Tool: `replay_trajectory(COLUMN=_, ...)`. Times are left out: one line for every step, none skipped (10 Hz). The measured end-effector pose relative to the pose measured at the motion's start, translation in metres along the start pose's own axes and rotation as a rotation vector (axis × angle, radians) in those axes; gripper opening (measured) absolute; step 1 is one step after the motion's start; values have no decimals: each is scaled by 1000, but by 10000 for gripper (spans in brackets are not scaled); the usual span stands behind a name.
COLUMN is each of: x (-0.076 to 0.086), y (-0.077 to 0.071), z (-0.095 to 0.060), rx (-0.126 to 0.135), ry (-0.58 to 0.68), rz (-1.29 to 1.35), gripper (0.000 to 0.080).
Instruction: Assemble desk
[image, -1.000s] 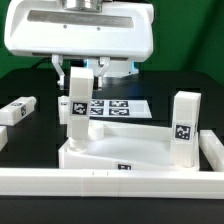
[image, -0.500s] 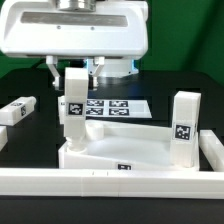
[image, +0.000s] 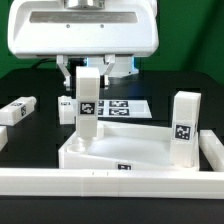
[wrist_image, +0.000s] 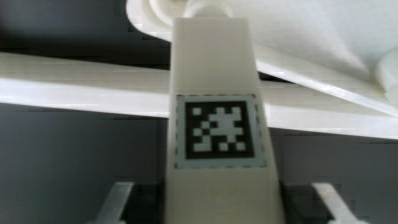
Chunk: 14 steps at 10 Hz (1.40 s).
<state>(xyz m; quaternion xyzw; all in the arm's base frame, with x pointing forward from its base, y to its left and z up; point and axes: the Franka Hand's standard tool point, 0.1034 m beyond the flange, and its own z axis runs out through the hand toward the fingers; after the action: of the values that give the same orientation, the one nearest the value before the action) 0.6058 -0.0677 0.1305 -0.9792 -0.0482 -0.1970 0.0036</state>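
Your white two-finger gripper (image: 87, 70) hangs pointing down at a slant from the broad white wrist housing (image: 85, 25), fingers (wrist_image: 121, 204) clamped on either side of a white square-section leg (image: 88, 105).

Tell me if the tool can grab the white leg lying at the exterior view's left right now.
Probably not yet: the tool is shut on another white square-section plastic leg. The white tagged leg lying flat sits uncovered, nothing above it.

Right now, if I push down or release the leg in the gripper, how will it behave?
The leg looks like stiff plastic, so it likely won't bend. Its smooth faces may slip in the gripper. Tall and narrow, it would probably tip if released unseated.
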Motion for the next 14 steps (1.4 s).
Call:
replay_trajectory(x=2, y=8, z=-3, rx=-39, ry=47, rz=-22, gripper=290)
replay_trajectory(x=-4, y=18, z=-7, rx=-104, ry=112, rz=-46, gripper=290)
replay_trajectory(x=-11, y=21, z=-7, rx=-114, ry=122, rz=-43, gripper=290)
replay_trajectory(x=-13, y=26, z=-10, rx=-129, ry=144, rz=-35, gripper=290)
replay_trajectory(x=-13, y=23, z=-10, rx=-121, ry=140, rz=-27, gripper=290)
replay_trajectory(x=-12, y=20, z=-11, rx=-112, ry=136, rz=-21, gripper=290)
replay_trajectory(x=-12, y=15, z=-9, rx=-108, ry=137, rz=-14, gripper=290)
replay_trajectory(x=-10, y=6, z=-6, rx=-99, ry=138, rz=-8, gripper=290)
replay_trajectory(x=-8, y=-4, z=-2, rx=-90, ry=138, rz=2, gripper=290)
replay_trajectory(x=-8, y=-5, z=-1, rx=-89, ry=136, rz=-1, gripper=290)
replay_trajectory(x=-9, y=-4, z=-1, rx=-89, ry=135, rz=1, gripper=290)
replay_trajectory(x=-9, y=-5, z=-1, rx=-89, ry=134, rz=1, gripper=290)
replay_trajectory(x=-11, y=-8, z=0, rx=-88, ry=135, rz=0, gripper=290)
replay_trajectory(x=-12, y=-5, z=0, rx=-89, ry=132, rz=3, gripper=290)
